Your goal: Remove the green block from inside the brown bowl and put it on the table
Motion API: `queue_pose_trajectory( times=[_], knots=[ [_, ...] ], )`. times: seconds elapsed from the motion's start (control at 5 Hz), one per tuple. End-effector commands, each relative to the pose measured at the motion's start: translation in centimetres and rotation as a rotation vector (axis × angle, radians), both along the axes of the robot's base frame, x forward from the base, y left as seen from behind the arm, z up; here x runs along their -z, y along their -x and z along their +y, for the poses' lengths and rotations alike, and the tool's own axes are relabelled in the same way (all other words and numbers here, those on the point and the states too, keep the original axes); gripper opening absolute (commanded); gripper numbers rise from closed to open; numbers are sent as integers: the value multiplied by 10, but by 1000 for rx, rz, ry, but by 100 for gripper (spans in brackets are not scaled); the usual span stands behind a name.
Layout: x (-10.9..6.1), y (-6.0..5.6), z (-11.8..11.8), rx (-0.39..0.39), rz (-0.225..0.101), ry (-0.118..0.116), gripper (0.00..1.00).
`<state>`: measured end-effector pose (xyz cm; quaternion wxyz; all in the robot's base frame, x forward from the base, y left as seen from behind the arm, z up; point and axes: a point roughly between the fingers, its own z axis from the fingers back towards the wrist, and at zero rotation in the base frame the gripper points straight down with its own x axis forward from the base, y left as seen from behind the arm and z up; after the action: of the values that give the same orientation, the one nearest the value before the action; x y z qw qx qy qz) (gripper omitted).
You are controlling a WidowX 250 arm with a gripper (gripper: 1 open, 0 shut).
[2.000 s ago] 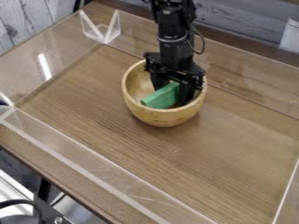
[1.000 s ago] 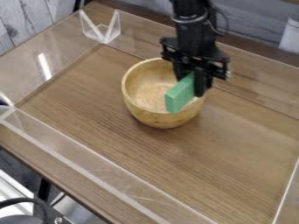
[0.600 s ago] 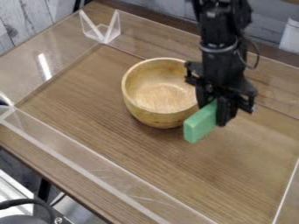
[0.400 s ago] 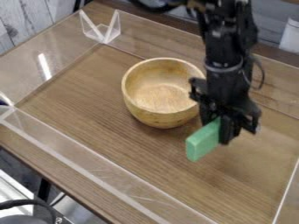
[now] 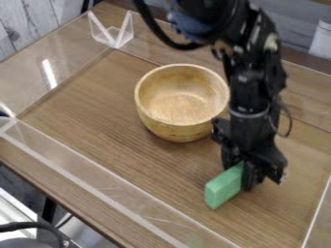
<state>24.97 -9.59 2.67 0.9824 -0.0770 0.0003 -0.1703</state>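
Observation:
The green block [image 5: 224,188] is a mint-green bar, tilted, with its lower end at or just above the table [image 5: 116,155] to the right and in front of the brown bowl [image 5: 183,100]. My gripper [image 5: 250,170] is shut on the block's upper end, its black fingers pointing down. The black arm rises from there toward the top of the view. The bowl stands upright with nothing inside its pale speckled interior. I cannot tell whether the block touches the tabletop.
Low clear acrylic walls [image 5: 77,170] run along the table's edges. A small clear bracket [image 5: 112,29] stands at the back left corner. Bare wood shows to the left and in front of the bowl.
The gripper lifted the green block out of the bowl, carried it right and toward the front, and lowered it close to the tabletop. The bowl has stayed in place.

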Motion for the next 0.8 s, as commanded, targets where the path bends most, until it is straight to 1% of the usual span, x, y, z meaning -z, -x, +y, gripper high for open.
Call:
queue_pose_trajectory(
  times=[0.0,0.6],
  knots=[
    [-5,-8,-2,-27,-30,5,0],
    [-14,-12,4,-60,-16,-1,0]
  ],
)
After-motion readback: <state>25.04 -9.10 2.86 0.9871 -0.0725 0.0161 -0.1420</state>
